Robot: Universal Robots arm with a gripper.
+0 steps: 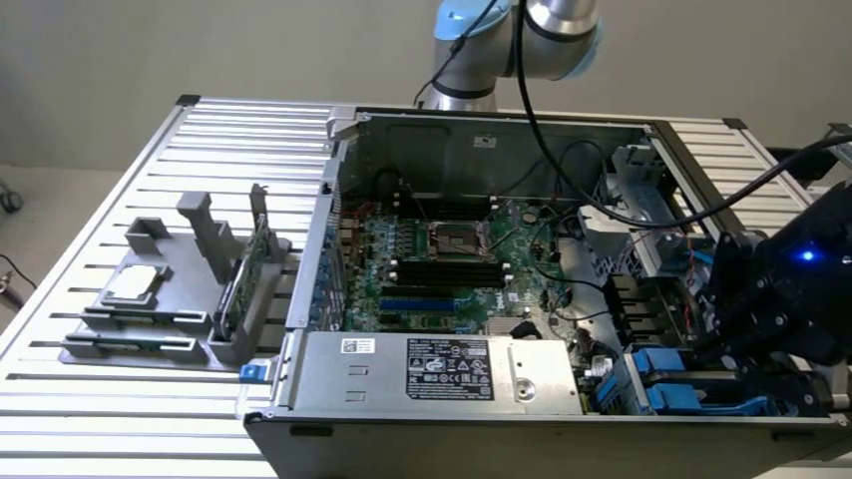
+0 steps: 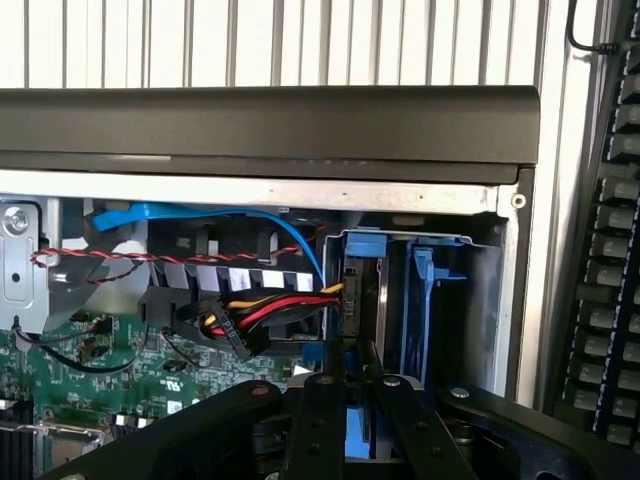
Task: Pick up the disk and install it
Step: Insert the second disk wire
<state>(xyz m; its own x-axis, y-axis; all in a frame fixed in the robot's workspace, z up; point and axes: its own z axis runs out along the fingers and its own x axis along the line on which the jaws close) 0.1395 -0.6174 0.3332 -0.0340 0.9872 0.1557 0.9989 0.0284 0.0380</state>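
We see the open case (image 1: 453,299) lying on the slatted table (image 1: 120,419), motherboard (image 1: 440,259) exposed, power supply (image 1: 433,367) along the near edge, and the arm's head hanging over the drive bay (image 1: 665,384) at the exterior view's right. The gripper (image 2: 365,395) is over that bay, fingers nearly together and pinching the disk (image 2: 362,300), which stands on edge in its blue carrier, partly down in the bay slot. On the tray (image 1: 147,299) at the exterior view's left sit a small silver chip (image 1: 134,286) and a green card (image 1: 246,274), untouched. Risks as we judge them: the red, yellow and black cable bundle (image 2: 270,315) lies just beside the disk's edge, so it could snag or get pinched against the carrier. If the carrier sits tilted against the empty blue rail (image 2: 425,300) next to it, it may jam instead of seating. The grip looks narrow on a thin edge, so a side load could twist the disk in the fingers.
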